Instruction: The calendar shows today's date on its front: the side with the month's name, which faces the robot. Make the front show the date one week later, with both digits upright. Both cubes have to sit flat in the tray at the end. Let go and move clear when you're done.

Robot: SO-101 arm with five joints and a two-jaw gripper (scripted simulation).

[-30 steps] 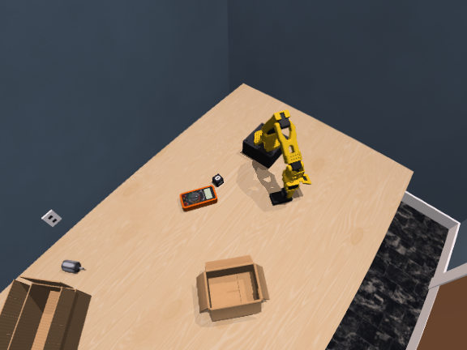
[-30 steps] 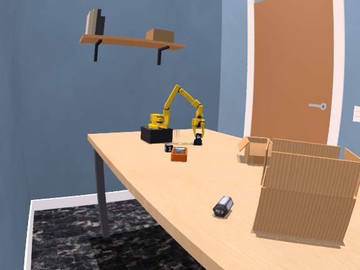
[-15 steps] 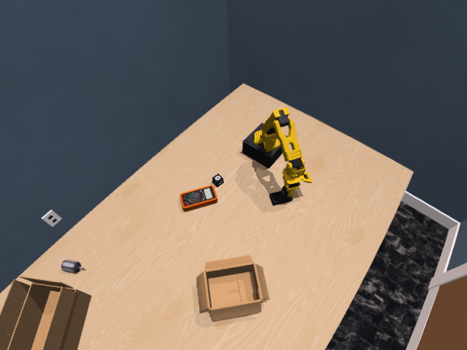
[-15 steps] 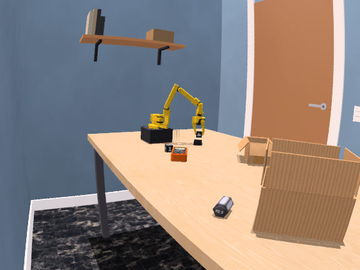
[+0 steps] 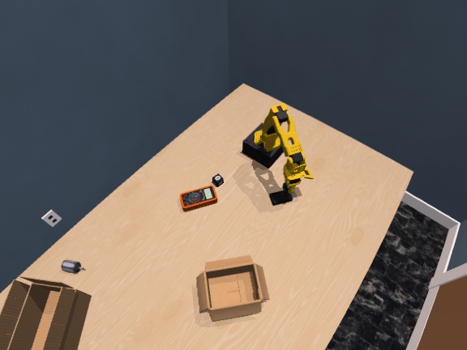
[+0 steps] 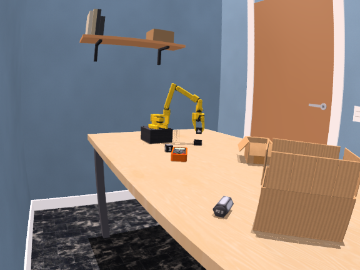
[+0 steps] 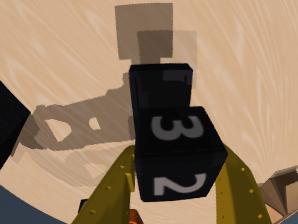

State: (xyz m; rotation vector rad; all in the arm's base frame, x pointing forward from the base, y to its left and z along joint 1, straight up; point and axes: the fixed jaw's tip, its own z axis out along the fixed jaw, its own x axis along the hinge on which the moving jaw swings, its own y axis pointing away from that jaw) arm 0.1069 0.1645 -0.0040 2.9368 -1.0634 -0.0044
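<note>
1. Grey-black tool [image 5: 70,266] [image 6: 223,206]: far out at eight o'clock from the tray, seen from above.
2. Orange multimeter [image 5: 199,198] [image 6: 179,155] [image 7: 135,218]: nine o'clock.
3. Loose cube [image 5: 217,180] [image 6: 169,148] [image 7: 83,203]: between nine and ten, on the table, outside the tray.
4. Tray [image 5: 280,198] [image 6: 197,142] [image 7: 160,82]: clock centre, on the table.
5. Claw [image 5: 289,189] [image 6: 199,129] [image 7: 179,151]: around one o'clock, clamped on the held cube [image 5: 286,188] [image 6: 199,130] [image 7: 181,156], raised clear above the tray; 3 and 2 face the wrist camera.

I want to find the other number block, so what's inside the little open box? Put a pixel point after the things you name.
In the box [image 5: 236,315] [image 6: 258,160], only bare cardboard bottom shows. Its walls and flaps may hide bits along the edges, so I can't tell there.
</note>
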